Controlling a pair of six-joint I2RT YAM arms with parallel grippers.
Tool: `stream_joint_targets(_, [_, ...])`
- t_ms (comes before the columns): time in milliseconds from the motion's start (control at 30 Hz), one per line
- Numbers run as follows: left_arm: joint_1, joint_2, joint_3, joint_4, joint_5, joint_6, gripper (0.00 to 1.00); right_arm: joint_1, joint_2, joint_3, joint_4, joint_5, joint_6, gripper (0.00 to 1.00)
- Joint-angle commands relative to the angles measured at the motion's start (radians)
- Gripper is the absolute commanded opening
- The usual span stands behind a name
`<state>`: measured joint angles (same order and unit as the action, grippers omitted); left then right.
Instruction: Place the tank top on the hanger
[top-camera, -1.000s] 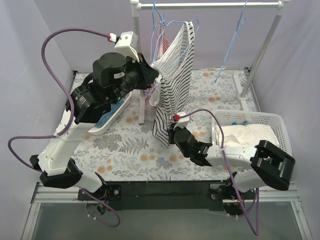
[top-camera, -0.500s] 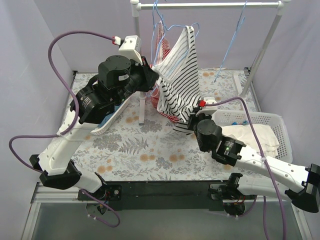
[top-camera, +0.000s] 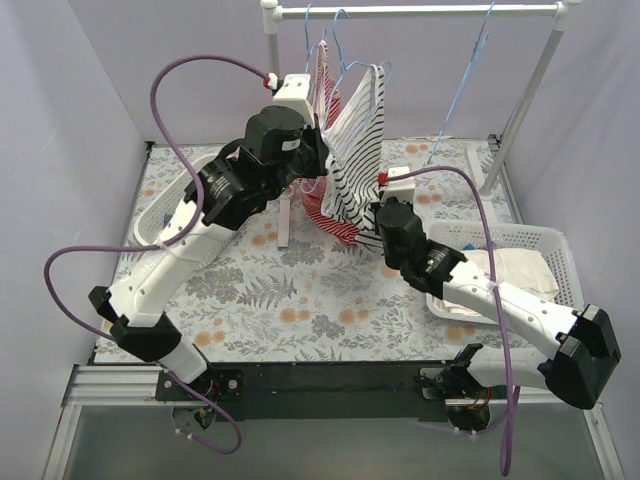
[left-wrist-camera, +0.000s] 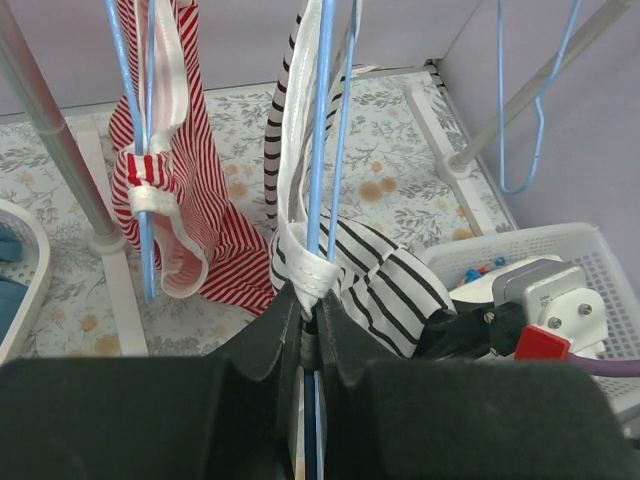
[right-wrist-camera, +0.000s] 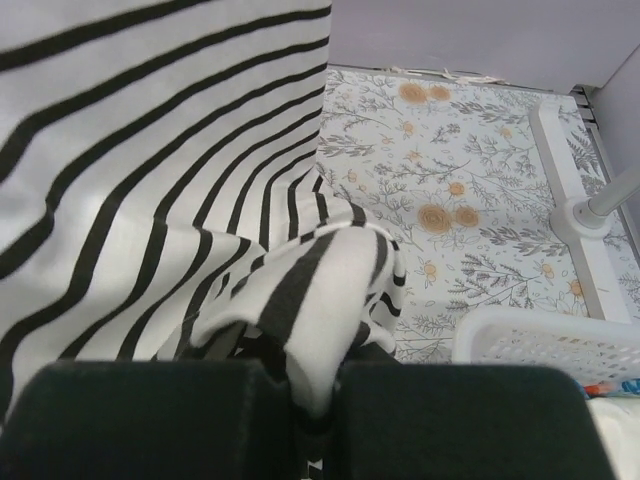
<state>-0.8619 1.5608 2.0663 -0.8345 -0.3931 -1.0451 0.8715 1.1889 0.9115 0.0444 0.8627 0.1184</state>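
The tank top (top-camera: 358, 135), white with thin black stripes, hangs bunched below the rail on a pale-blue wire hanger (left-wrist-camera: 322, 140). My left gripper (top-camera: 318, 152) is shut on the top's white strap edge (left-wrist-camera: 303, 262) together with the hanger wire, seen close in the left wrist view (left-wrist-camera: 311, 312). My right gripper (top-camera: 372, 216) is shut on a fold of the tank top's lower hem (right-wrist-camera: 325, 290), held up off the table just right of the garment; the right wrist view (right-wrist-camera: 314, 392) shows the cloth pinched between the jaws.
A red-and-white striped top (left-wrist-camera: 170, 205) hangs on a second blue hanger just left of the tank top. A third hanger (top-camera: 470, 80) hangs from the rail (top-camera: 420, 10) at right. A rack post (top-camera: 285, 215) stands behind the left arm. A white basket (top-camera: 545, 240) holds white cloth.
The left gripper has come down a little with the strap and hanger. The right arm has stretched back and lifted the hem, bunching the tank top.
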Motion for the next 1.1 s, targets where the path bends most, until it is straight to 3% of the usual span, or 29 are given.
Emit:
stream_joint_targets(0, [0.001,0.044,0.077,0.018,-0.044,0.039,0.00,-0.037,0.040,0.089,0.015,-0.039,0.003,0.01])
stream_joint_targets(833, [0.004,0.306,0.314,0.173,-0.179,0.143,0.00,-0.109,0.175,0.130,-0.080,-0.137,0.115,0.01])
stream_joint_targets(1067, [0.046,0.327,0.287,0.198,-0.142,0.123,0.00,-0.112,0.175,0.135,-0.094,-0.156,0.121,0.01])
